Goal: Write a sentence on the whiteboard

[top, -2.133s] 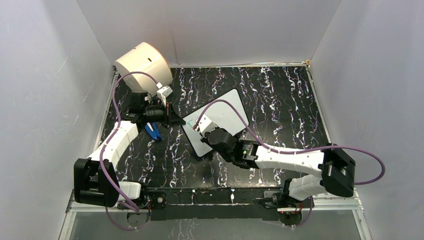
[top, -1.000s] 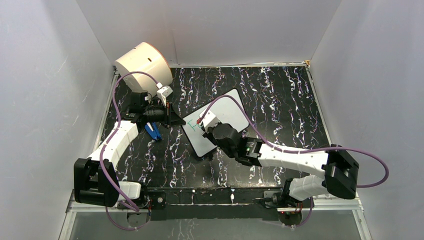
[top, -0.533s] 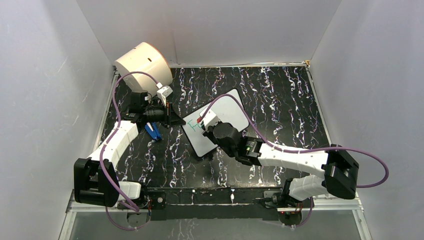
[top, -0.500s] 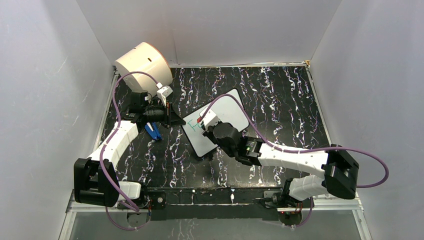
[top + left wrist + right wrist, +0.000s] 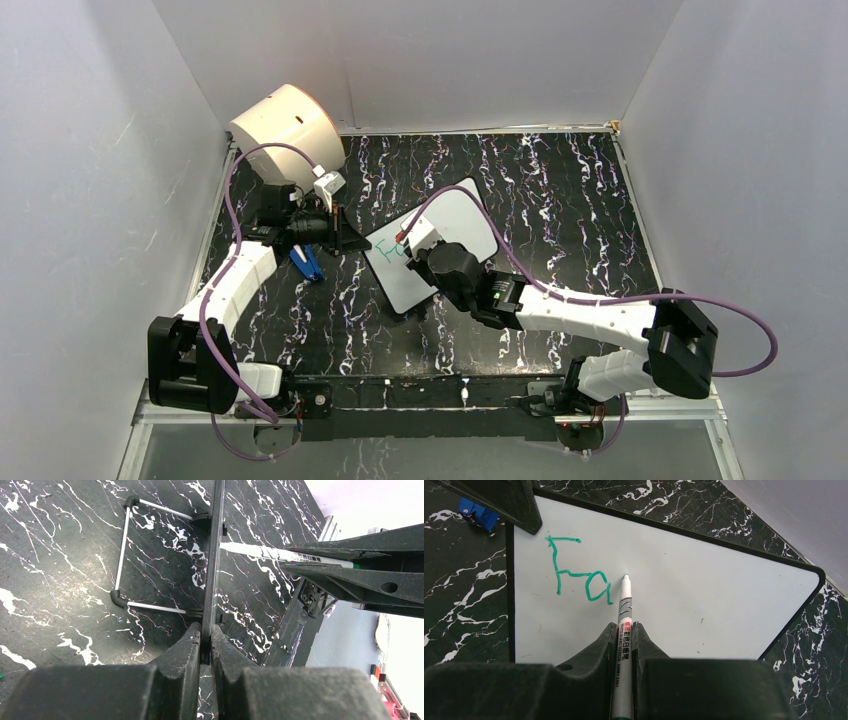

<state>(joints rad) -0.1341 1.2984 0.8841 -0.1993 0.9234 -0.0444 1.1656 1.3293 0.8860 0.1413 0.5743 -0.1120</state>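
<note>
The whiteboard [image 5: 462, 222] stands tilted on its black feet mid-table. My left gripper [image 5: 206, 630] is shut on the board's black frame, which shows edge-on [image 5: 215, 555] in the left wrist view. Shut on a white marker [image 5: 624, 615], my right gripper [image 5: 625, 630] holds the green tip at the board face [image 5: 704, 580]. Of the sentence [image 5: 574, 575], only the green letters "Fa" show, just left of the tip. From above, the lettering [image 5: 387, 252] lies by the right gripper [image 5: 425, 258].
A cream drum [image 5: 285, 125] lies in the back left corner. A small blue object [image 5: 306, 262] rests on the black marbled table beside the left arm, also the blue object [image 5: 476, 512] left of the board. White walls close in three sides.
Green letters have appeared on the board as the right gripper shifted the marker a little upward along it. The left arm has held still on the frame.
</note>
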